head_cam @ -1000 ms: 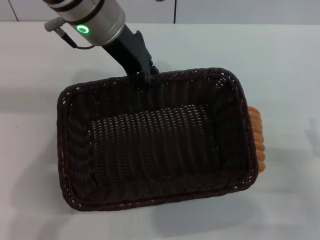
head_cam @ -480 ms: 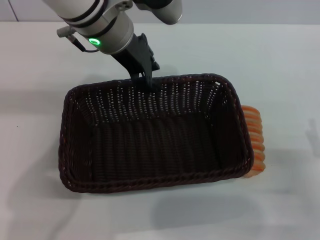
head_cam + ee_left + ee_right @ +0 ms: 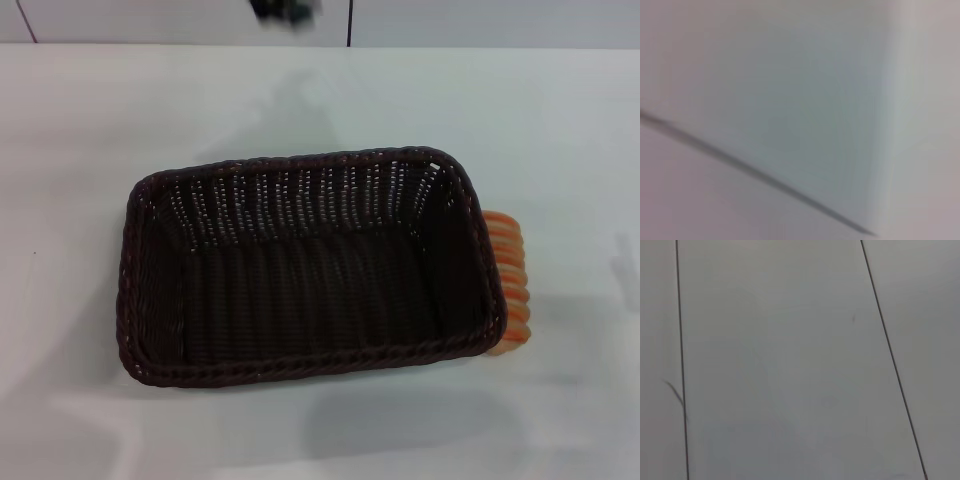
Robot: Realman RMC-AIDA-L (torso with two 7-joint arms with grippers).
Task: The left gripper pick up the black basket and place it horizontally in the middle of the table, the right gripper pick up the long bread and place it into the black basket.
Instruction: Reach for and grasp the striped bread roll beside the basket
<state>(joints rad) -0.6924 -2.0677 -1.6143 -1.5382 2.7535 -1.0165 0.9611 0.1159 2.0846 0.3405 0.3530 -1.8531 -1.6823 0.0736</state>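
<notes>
Gone from the basket's far rim since half a second ago, the left gripper (image 3: 285, 10) is showing only as a dark blur at the head view's top edge, well apart from the black basket (image 3: 310, 265), and whether its fingers are wide or narrow I cannot tell. Only the head view is showing the basket sitting level on the white tabletop (image 3: 560, 130) with the long bread (image 3: 508, 280) touching its right side; both wrist views are showing only pale panels with dark seams.

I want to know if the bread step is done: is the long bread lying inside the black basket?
No, in the head view the long bread lies on the table against the outside of the black basket, at its right end.
</notes>
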